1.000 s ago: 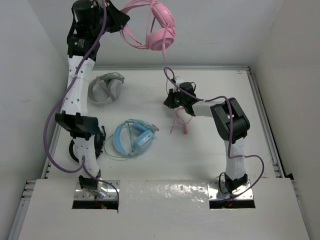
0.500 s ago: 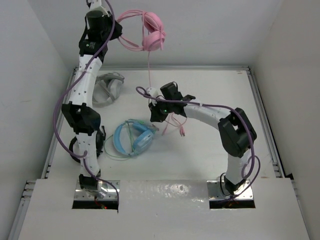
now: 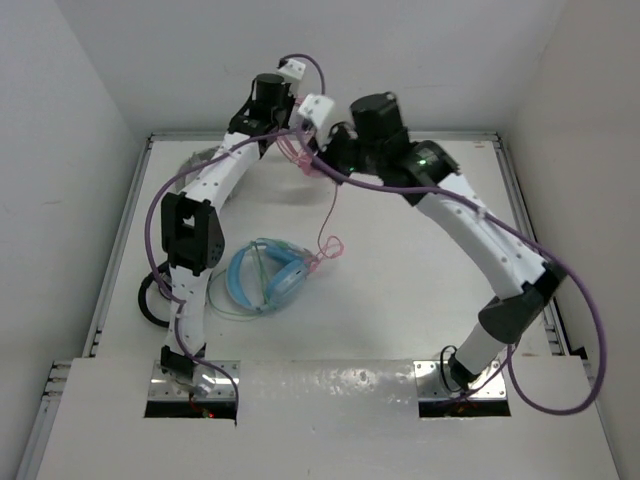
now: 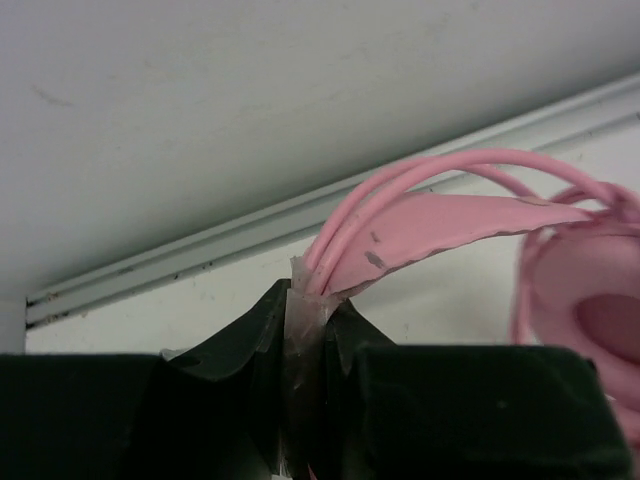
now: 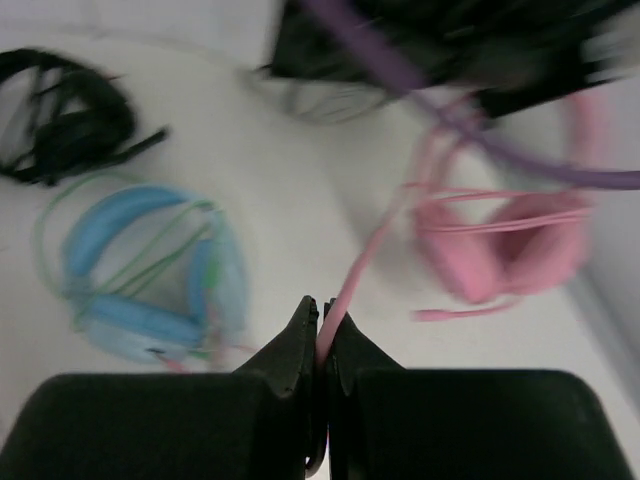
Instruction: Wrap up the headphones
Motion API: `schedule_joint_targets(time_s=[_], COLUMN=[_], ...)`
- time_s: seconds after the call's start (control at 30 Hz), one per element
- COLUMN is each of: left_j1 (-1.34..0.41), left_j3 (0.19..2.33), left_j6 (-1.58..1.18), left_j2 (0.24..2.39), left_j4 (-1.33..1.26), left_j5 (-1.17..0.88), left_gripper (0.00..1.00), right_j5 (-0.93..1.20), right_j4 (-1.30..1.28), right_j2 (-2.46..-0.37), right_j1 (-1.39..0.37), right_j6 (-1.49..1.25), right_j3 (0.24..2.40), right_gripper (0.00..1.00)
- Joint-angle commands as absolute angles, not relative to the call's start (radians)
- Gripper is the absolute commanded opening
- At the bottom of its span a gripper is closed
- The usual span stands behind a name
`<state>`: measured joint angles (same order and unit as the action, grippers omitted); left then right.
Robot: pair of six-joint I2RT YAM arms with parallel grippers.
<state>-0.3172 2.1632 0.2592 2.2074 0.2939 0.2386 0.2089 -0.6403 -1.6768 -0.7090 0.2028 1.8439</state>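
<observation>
Pink headphones [image 5: 500,240] are at the far side of the bench [image 3: 400,290], near its back rail, between both arms. We see the left end effector [image 4: 305,310] clamped on the headband [image 4: 450,220] and the right end effector [image 5: 320,335] pinched shut on the thin cable [image 3: 331,210], which trails towards light-blue headphones [image 3: 265,278].

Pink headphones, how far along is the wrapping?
Done: left claw clamps the headphones by the headband. In hand: right claw pinches the cable beside them. Left: a long length hangs loose to the table; finished turns can't be confirmed.
</observation>
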Motion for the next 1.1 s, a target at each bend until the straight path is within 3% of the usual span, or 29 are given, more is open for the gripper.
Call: schedule_joint_targets(time_s=[0.0,0.17,0.37,0.53,0.8,1.07], left_j1=[-0.317,-0.330,-0.330,-0.331,-0.342,-0.342], left_j3=[2.187,2.194,2.218,2.312,2.479,2.623], left_j6=[0.399,0.523,0.512,0.505,0.571,0.334], left_j2=[2.154,2.137,2.131,2.132,2.120,2.069], left_j4=[0.130,0.239,0.239,0.304,0.593,0.729], left_j5=[0.213,0.046,0.069,0.002,-0.360,-0.597], left_gripper=[0.00,0.00,0.00,0.00,0.00,0.00], right_j5=[-0.016,-0.291,-0.462,-0.457,-0.333,-0.146], right_j4=[-0.701,-0.706,-0.670,-0.617,-0.404,-0.330], right_j2=[-1.614,-1.628,-1.628,-1.631,-1.706,-1.867], right_j1=[-0.655,-0.533,-0.465,-0.437,-0.308,-0.221], right_j6=[0.303,0.370,0.442,0.453,0.414,0.221], right_j3=[1.959,2.003,1.994,1.964,1.940,1.988], right_gripper=[0.00,0.00,0.00,0.00,0.00,0.00])
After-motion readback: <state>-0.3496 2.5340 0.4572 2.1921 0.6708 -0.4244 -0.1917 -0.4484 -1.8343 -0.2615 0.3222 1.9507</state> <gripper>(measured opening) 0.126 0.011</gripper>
